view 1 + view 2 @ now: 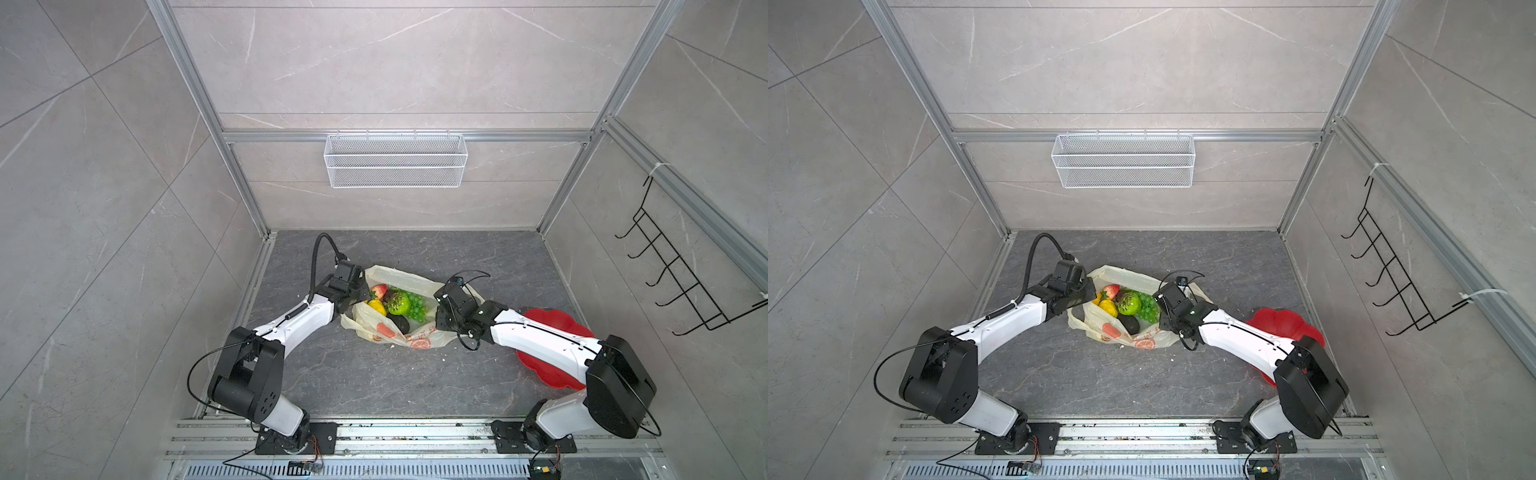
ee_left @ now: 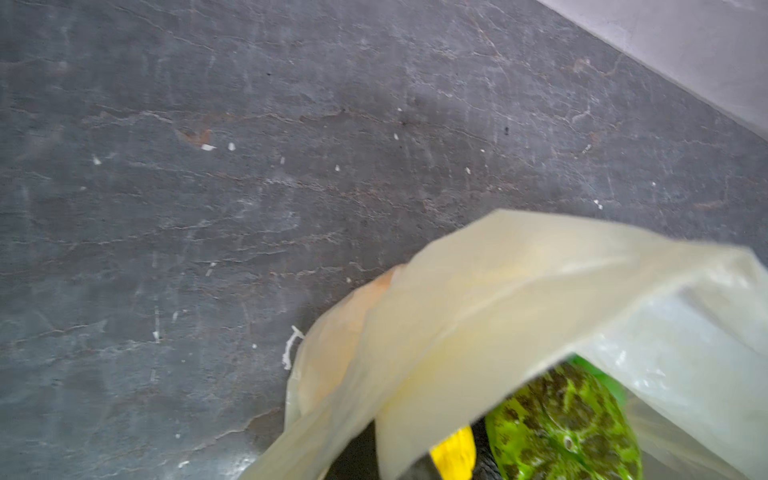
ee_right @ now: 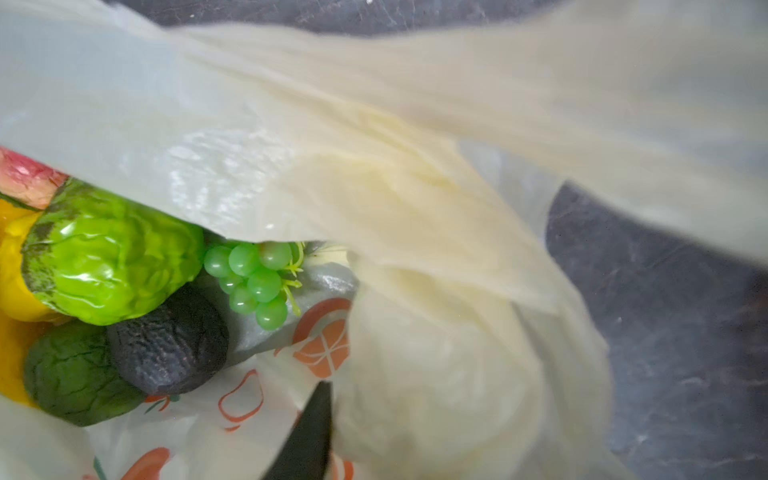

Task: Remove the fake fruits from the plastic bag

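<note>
The plastic bag (image 1: 415, 336) (image 1: 1142, 338) lies open on the dark floor between both arms. The fake fruits sit inside it: a red fruit (image 1: 379, 289), a bumpy green fruit (image 1: 399, 302), grapes (image 1: 417, 307), a yellow fruit (image 1: 377, 306) and an avocado (image 1: 401, 323). My left gripper (image 1: 361, 297) is at the bag's left rim, shut on the film, which drapes over its jaws in the left wrist view. My right gripper (image 1: 438, 309) is at the right rim. One black finger (image 3: 309, 432) presses into bunched bag film (image 3: 415, 187); the other finger is hidden. Grapes (image 3: 253, 278) and dark avocado (image 3: 170, 349) lie close by.
A red flower-shaped plate (image 1: 552, 328) lies at the right, partly under my right arm. A white wire basket (image 1: 395, 160) hangs on the back wall and a black hook rack (image 1: 681, 274) on the right wall. Metal rails (image 1: 415, 432) run along the front.
</note>
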`<state>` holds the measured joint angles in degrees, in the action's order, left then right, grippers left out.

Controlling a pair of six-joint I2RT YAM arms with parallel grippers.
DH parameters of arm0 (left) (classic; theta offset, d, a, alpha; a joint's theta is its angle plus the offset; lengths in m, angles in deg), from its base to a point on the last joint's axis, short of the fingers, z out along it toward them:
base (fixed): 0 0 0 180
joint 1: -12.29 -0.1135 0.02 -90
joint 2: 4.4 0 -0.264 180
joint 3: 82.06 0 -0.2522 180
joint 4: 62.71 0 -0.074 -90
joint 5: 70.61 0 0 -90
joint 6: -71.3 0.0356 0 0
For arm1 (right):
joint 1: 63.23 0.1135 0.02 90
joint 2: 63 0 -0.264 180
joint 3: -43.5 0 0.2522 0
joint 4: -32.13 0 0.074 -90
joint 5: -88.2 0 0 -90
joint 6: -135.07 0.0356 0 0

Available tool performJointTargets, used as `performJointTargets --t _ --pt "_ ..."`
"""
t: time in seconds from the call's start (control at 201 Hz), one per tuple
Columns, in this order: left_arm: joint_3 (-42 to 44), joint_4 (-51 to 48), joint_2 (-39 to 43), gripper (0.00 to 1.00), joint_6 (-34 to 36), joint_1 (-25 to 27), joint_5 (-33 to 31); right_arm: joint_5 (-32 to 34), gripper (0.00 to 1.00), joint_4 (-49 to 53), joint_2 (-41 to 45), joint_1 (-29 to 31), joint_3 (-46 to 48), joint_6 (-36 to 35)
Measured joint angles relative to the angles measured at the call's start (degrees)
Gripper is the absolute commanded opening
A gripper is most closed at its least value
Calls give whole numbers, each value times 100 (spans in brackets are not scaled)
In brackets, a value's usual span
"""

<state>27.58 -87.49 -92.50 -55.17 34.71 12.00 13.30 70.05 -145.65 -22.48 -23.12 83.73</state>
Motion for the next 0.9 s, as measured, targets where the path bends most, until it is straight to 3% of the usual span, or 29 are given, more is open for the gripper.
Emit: performJointTargets --t 0.035,0.169,0.383,0.563,0.757,0.896 --pt "15 -15 -4 0 -24 -179 50 -136 0 -160 184 -81 223 -72" --pt "17 -31 -101 0 -173 -678 514 -1071 0 -970 887 -658 966 -369" --pt "-229 -50 -476 0 -313 -785 955 -2518 0 -2194 1021 -1399 1628 -389" --pt "-1040 -103 -1032 0 -269 -546 916 -3012 0 -2677 581 -1364 1644 -348" --pt "-2103 -166 -1648 0 61 85 911 -2953 0 -2699 546 -1290 1486 -328" --pt "-2236 -262 -1725 30 256 264 876 -2594 0 -2605 568 -1290 1353 -315"
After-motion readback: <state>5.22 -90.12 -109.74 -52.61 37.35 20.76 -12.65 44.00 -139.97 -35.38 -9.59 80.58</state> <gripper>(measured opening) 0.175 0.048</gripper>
